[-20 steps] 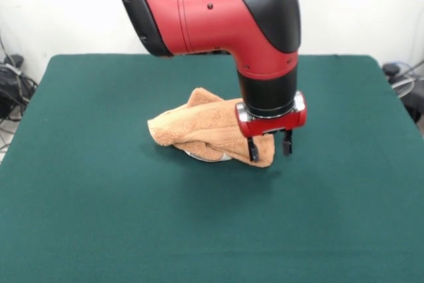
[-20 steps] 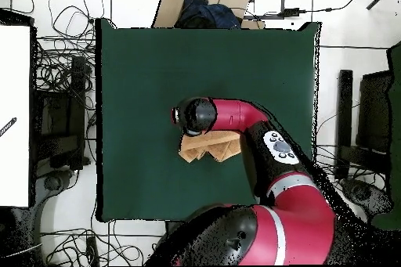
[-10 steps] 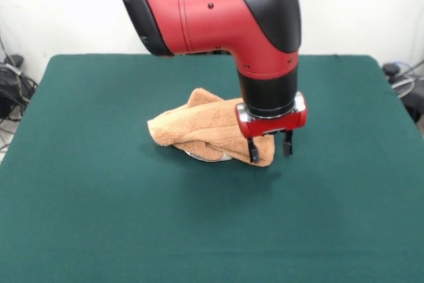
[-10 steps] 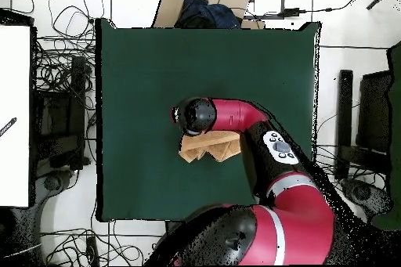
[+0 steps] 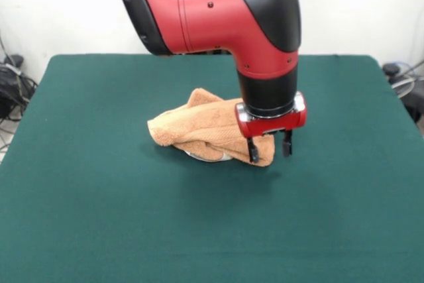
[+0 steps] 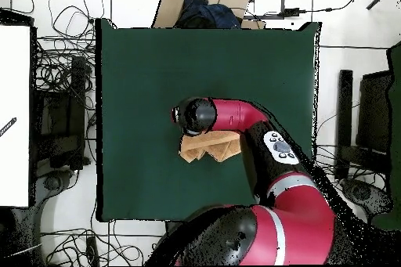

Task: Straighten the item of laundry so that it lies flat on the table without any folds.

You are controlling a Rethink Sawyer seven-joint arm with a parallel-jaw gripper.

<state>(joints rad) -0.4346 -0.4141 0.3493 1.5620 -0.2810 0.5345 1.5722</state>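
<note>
Comparing this moment with the second before, we found nothing changed: our gripper (image 5: 269, 150) hovered, fingers released, over one end of the towel (image 5: 202, 132), which stayed bunched and folded near the middle of the table (image 5: 99, 217). Straightening remained undone.

Arm (image 6: 235, 119) covers part of the towel (image 6: 210, 148) from overhead. Gripper (image 5: 269, 149) hides the towel's corner in front.
</note>
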